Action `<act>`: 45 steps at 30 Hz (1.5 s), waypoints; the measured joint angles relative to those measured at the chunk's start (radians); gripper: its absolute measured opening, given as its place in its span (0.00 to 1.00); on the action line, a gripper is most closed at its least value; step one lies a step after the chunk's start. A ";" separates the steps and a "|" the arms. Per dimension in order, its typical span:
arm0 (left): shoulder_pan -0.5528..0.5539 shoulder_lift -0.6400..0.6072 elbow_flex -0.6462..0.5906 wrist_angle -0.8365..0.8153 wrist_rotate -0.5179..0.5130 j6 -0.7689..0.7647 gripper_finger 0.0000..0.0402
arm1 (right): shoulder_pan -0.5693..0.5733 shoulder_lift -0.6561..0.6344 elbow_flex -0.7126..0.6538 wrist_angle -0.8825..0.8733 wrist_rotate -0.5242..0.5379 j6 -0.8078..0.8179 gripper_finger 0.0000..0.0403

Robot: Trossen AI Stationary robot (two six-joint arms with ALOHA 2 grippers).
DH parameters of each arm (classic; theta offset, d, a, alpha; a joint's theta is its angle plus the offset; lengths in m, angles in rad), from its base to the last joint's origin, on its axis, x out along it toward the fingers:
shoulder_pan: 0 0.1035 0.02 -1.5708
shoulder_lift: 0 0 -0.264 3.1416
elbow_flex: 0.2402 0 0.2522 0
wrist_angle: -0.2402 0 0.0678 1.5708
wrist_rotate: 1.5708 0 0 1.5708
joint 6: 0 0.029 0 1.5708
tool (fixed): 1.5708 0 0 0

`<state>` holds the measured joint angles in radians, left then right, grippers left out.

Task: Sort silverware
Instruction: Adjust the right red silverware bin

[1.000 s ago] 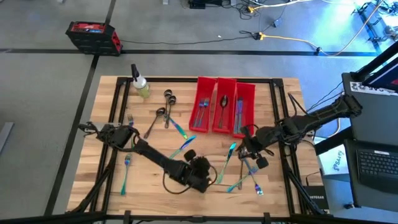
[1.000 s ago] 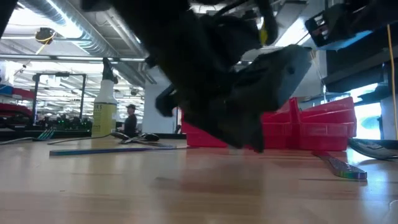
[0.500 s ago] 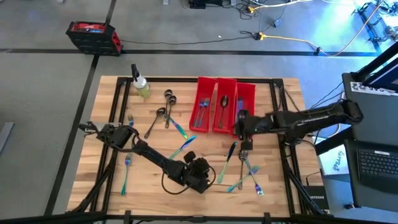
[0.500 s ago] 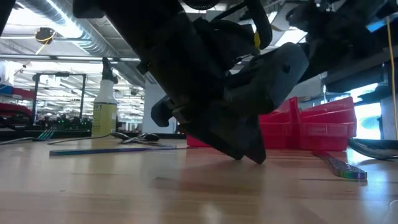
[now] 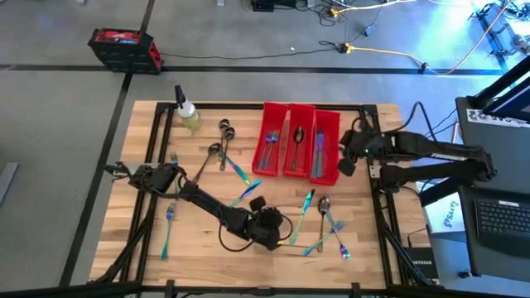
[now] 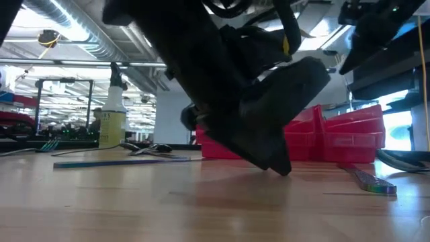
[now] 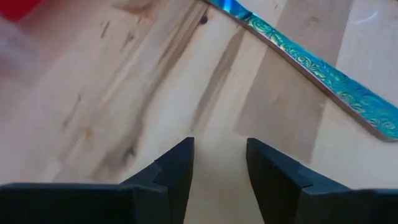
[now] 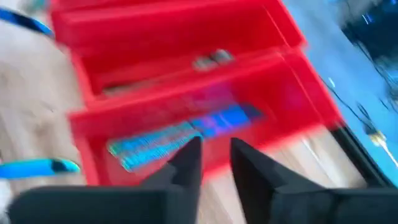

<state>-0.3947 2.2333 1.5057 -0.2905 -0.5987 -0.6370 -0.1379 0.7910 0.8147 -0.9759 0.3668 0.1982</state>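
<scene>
Silverware (image 5: 319, 223) lies scattered over the wooden table (image 5: 199, 248) in the high view: a cluster of iridescent forks and a dark spoon (image 5: 324, 204) sits right of centre in the lower half, just below the red bins (image 5: 300, 141). Two more forks (image 5: 167, 228) lie at the left edge of the table, dark grey spoons (image 5: 225, 130) rest upper left of centre, and a teal piece (image 5: 238, 172) lies between them and the bins. All three bins, side by side at upper centre, hold pieces already; the rightmost shows blue-handled ones (image 8: 186, 134) in the right wrist view.

Low in the middle of the frame, the left gripper (image 5: 267, 230) hangs close over the bare wood, its fingers (image 7: 174, 171) apart with nothing between them, an iridescent handle (image 7: 311, 68) lying just beyond them.

At the right edge of the bins, the right gripper (image 5: 348, 157) hovers near the rightmost bin, its fingers (image 8: 186, 163) a narrow gap apart and empty.

A spray bottle (image 5: 186, 112) of yellowish liquid stands at the upper left corner of the table.
</scene>
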 joint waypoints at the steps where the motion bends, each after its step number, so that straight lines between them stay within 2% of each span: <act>1: 0.004 0.000 0.001 0.000 0.000 0.028 0.32 | -0.026 0.019 0.025 -0.051 0.007 0.000 0.11; 4: 0.008 0.000 0.001 0.004 -0.001 0.130 0.26 | -0.121 0.095 0.087 -0.176 0.024 -0.030 0.02; 8: 0.012 0.001 0.001 0.001 0.007 0.222 0.15 | -0.217 0.211 0.126 -0.229 -0.003 -0.099 0.03; 13: 0.018 0.002 -0.001 -0.012 0.009 0.265 0.02 | -0.287 0.377 0.094 -0.308 -0.027 -0.158 0.00; 17: 0.022 0.002 -0.001 -0.020 -0.005 0.321 0.00 | -0.321 0.462 0.088 -0.294 0.001 -0.206 0.00; 23: 0.034 0.002 -0.001 -0.040 -0.014 0.386 0.00 | -0.349 0.540 0.088 -0.218 -0.105 -0.339 0.00; 28: 0.043 -0.003 -0.002 -0.074 -0.024 0.409 0.00 | -0.349 0.591 0.088 -0.150 -0.143 -0.450 0.00; 45: 0.057 -0.017 -0.025 -0.084 -0.023 0.382 0.00 | -0.355 0.603 0.088 0.121 -0.254 -0.495 0.00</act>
<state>-0.3378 2.2166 1.4803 -0.3741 -0.6217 -0.2550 -0.4926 1.3941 0.9028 -0.8553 0.1130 -0.2970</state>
